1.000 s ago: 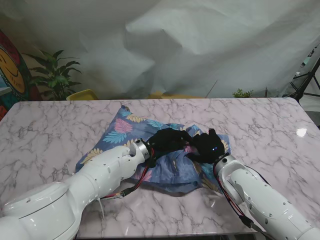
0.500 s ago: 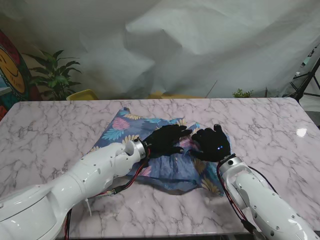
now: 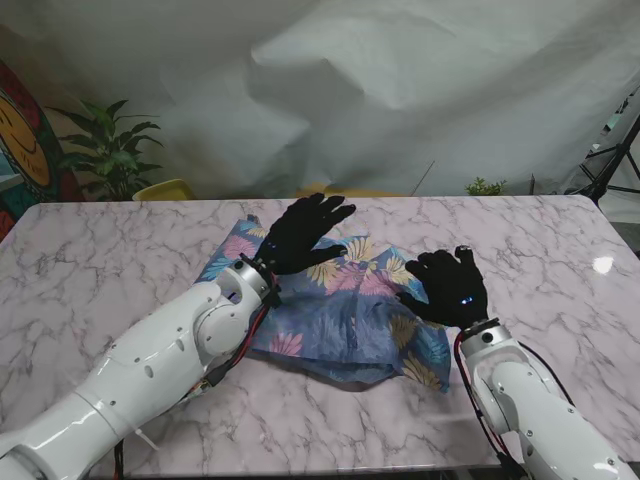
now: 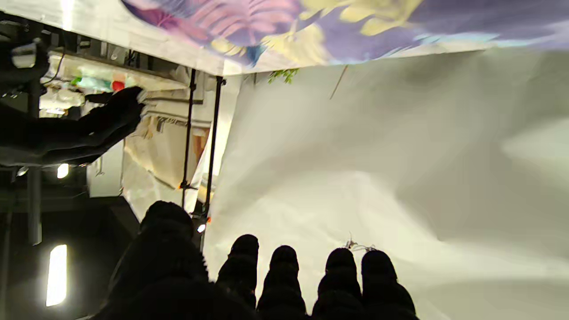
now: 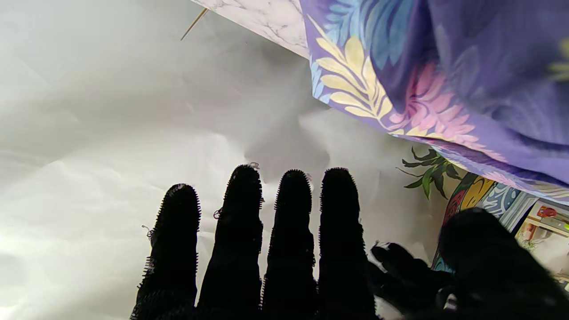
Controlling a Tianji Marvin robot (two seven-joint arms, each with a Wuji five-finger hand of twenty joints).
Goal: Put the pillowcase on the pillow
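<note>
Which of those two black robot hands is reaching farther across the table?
The left robot hand. Its spread fingers reach the far edge of the floral pillowcase, while the right robot hand sits nearer to me, over the pillowcase's right side.

I work in a makeshift recording studio: a crumpled white backdrop sheet [image 3: 400,90] hangs behind my marble-patterned table [image 3: 90,260], beside a black tripod [image 3: 615,160].

you've got a white marble table [image 3: 90,270] with grey veins, a bright glare spot [image 3: 603,265] on its right. behind it hangs a wrinkled white sheet [image 3: 400,90]; a potted plant [image 3: 108,150] and colourful painted panel [image 3: 25,135] sit far left, a black tripod [image 3: 612,160] far right.
</note>
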